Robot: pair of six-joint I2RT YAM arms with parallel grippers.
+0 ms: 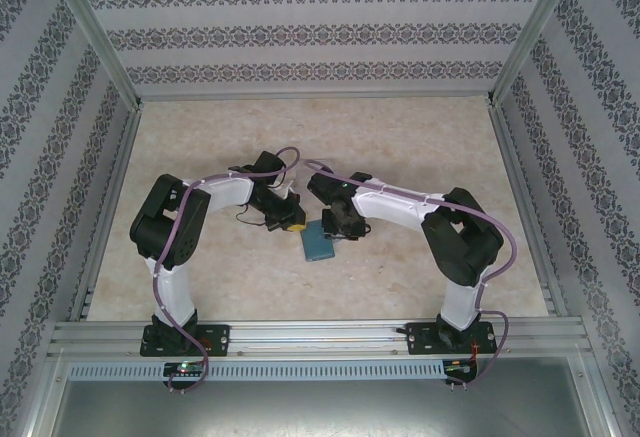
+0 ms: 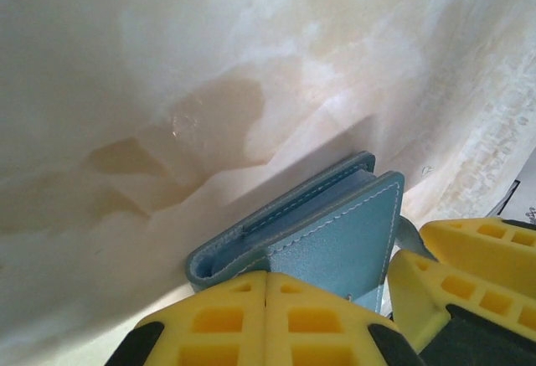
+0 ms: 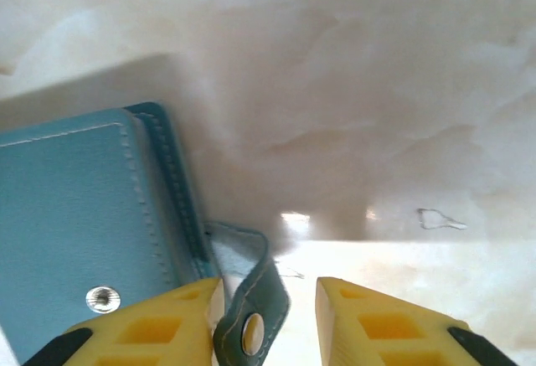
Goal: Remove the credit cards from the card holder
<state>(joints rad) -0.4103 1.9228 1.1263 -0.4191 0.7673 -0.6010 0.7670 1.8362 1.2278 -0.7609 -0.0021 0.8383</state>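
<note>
Card holder (image 1: 318,243) lies closed on table (image 1: 400,137) btwn both arms. Left gripper (image 2: 266,280), fingers shut together, rests at its cover, prob. to pin it. Right gripper (image 3: 268,289) stands parted around strap tab (image 3: 261,270), not yet clamped.

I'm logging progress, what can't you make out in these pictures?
Any credit cards inside: left wrist view, covers of the folded card holder hide them.
Whether the left claw touches it: same view, its fingers block the contact.
Holder's left part: right wrist view, cut off by the edge.
</note>
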